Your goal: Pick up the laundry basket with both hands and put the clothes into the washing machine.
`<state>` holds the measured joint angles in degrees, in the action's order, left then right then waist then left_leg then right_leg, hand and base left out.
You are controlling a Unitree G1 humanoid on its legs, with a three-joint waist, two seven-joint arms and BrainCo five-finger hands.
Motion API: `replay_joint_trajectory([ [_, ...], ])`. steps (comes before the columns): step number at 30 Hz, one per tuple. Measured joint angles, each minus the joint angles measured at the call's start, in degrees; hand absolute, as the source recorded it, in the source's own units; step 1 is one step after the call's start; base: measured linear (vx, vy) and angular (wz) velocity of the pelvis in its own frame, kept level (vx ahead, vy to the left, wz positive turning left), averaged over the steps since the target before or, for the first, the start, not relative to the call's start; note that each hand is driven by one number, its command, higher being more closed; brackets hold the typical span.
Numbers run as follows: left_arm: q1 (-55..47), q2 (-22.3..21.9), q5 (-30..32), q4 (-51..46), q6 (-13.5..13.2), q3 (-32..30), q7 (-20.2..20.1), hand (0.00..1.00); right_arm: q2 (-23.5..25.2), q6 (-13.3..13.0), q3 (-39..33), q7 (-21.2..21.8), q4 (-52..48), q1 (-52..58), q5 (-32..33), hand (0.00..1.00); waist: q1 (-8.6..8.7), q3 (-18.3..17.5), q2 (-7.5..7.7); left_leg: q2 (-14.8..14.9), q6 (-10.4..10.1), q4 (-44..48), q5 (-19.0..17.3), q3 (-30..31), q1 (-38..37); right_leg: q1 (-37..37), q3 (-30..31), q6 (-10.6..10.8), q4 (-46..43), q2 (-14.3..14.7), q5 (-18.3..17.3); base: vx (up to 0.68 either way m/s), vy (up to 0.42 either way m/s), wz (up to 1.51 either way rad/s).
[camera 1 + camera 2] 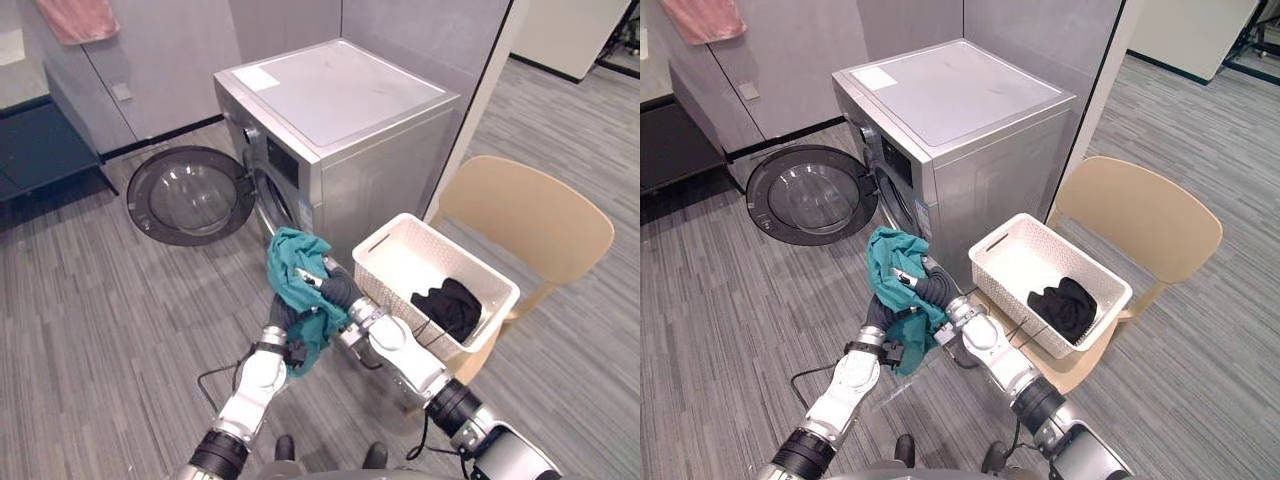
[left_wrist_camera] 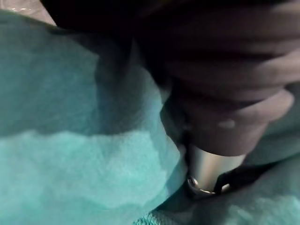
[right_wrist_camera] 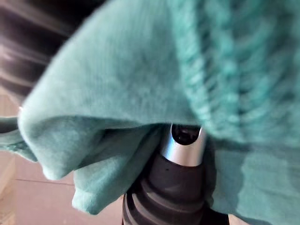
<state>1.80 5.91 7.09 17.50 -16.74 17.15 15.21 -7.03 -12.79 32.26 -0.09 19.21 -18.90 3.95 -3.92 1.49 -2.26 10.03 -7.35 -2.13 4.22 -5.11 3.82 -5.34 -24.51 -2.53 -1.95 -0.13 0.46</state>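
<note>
A teal garment (image 1: 292, 262) hangs bunched in the air in front of the washing machine (image 1: 340, 110), just below its open drum mouth (image 1: 272, 198). My right hand (image 1: 338, 287) is opening on its upper right side. From below, my left hand (image 1: 281, 316) goes up into the hanging folds, and the teal cloth (image 2: 70, 164) covers it. The white laundry basket (image 1: 463, 253) sits on a tan chair (image 1: 540, 215) to the right of the machine, with a black garment (image 1: 450, 305) lying inside it.
The machine's round door (image 1: 190, 195) is swung wide open to the left, low over the grey striped floor. A pink cloth (image 1: 78, 18) hangs on the wall at the far left, above a dark low bench (image 1: 40, 145).
</note>
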Motion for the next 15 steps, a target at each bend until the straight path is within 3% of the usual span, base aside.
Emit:
replay_joint_trajectory([
  [7,-4.3,-0.2,-3.1,6.6,1.8,-13.0,1.4,1.0,-3.5,-0.2,-7.1,-0.9,2.2,10.6,-13.3,0.0,0.21,-0.1,0.17,-0.2,0.0,-1.1,0.0,-1.2,-1.1,0.2,1.0,0.2,0.6,0.5,0.5,0.0,0.031,-0.08],
  [15,-8.1,1.4,-4.3,17.6,2.6,-18.1,0.7,1.0,-3.0,0.2,-11.1,-0.6,17.9,15.8,-22.0,0.0,0.16,0.0,1.17,-0.9,0.1,-2.0,0.0,-1.2,-2.2,4.0,1.0,0.8,7.5,1.1,3.7,0.02,0.055,0.01],
])
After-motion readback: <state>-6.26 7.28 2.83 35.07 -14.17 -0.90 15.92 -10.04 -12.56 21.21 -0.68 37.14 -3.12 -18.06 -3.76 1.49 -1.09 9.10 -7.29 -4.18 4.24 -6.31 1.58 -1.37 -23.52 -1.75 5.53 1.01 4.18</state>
